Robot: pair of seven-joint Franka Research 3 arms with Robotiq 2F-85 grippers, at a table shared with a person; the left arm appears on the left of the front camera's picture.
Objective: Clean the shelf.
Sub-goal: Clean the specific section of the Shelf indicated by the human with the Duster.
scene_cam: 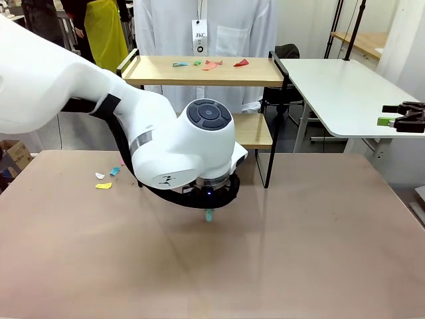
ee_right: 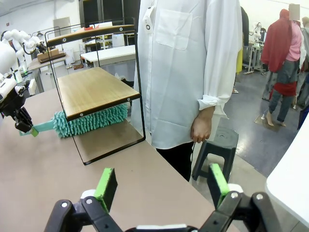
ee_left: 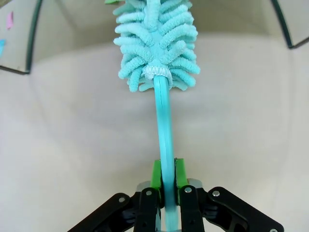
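Left pincer [ee_left: 167, 170] is pinching the teal duster [ee_left: 157, 43] by its handle. The fluffy head is reaching straight ahead of it to the shelf [scene_cam: 199, 73], at the edge of the lower board [ee_right: 91, 89]. Right pincer [ee_right: 161, 186] is standing spread and carrying nothing, well apart from the shelf. Coloured scraps [scene_cam: 211, 64] are lying on the top board, above and beyond the left pincer. Judgement: cleaning is partly done, and the top board is awaiting sweeping.

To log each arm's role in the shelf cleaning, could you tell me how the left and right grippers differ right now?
The left gripper is shut on the teal duster's handle; the right gripper stands open and empty. The left sits low by the shelf; the right hangs off to the side. Both are black with green pads.
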